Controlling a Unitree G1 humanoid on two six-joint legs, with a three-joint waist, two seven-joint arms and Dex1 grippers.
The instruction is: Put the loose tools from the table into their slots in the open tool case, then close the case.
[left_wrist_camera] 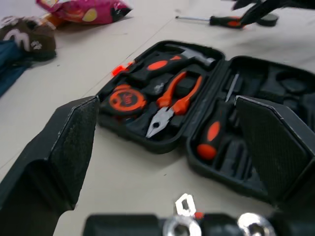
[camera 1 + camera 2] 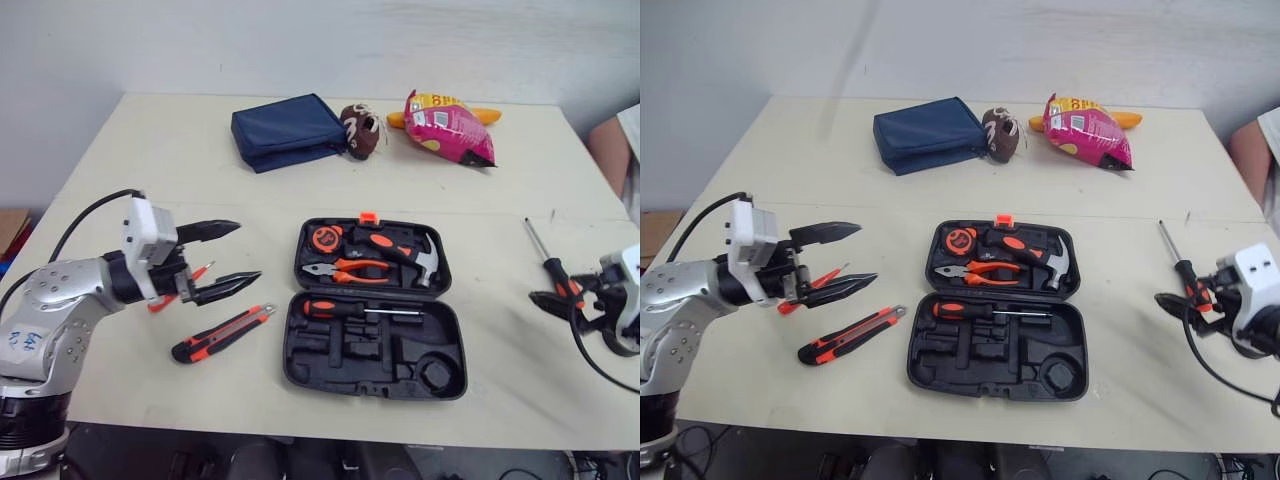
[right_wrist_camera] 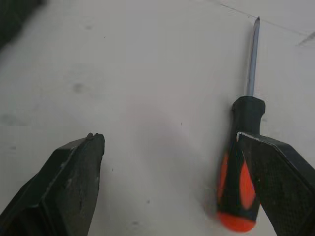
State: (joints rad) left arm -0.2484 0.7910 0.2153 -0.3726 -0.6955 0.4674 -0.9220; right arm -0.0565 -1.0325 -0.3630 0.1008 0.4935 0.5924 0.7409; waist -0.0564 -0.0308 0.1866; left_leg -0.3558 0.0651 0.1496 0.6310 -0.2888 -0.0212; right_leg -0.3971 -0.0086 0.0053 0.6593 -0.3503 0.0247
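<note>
lying open at the middle of the table [image 2: 150, 150], the tool case [image 2: 345, 352] has its lid half away from the robot and its base half near; the lid half holds a tape measure [image 2: 325, 238], pliers [image 2: 345, 268] and a hammer [image 2: 400, 250], each in its own slot; the base half holds a stowed screwdriver [image 2: 345, 310] along its far edge, with the other slots bare; the left gripper [image 2: 248, 250] hovers above the table to the left of the case, its claw spread wide and holding nothing, pointed toward the case; under it lies a small orange-handled tool [image 2: 823, 278], partly hidden; a utility knife [image 2: 222, 335] lies on the table between that gripper and the case, nearer the robot; the right gripper [image 3: 170, 140] sits low at the right side of the table, its claw also apart and empty; a loose screwdriver [image 3: 247, 114] lies there, well apart from the case, with one finger just beside its handle, though whether they touch i cannot tell; at the far edge rest a blue pouch [image 2: 285, 130], a brown soft toy [image 2: 360, 130] and a pink snack bag [image 2: 450, 125]; a person's arm [image 2: 612, 150] shows at the far right.
</note>
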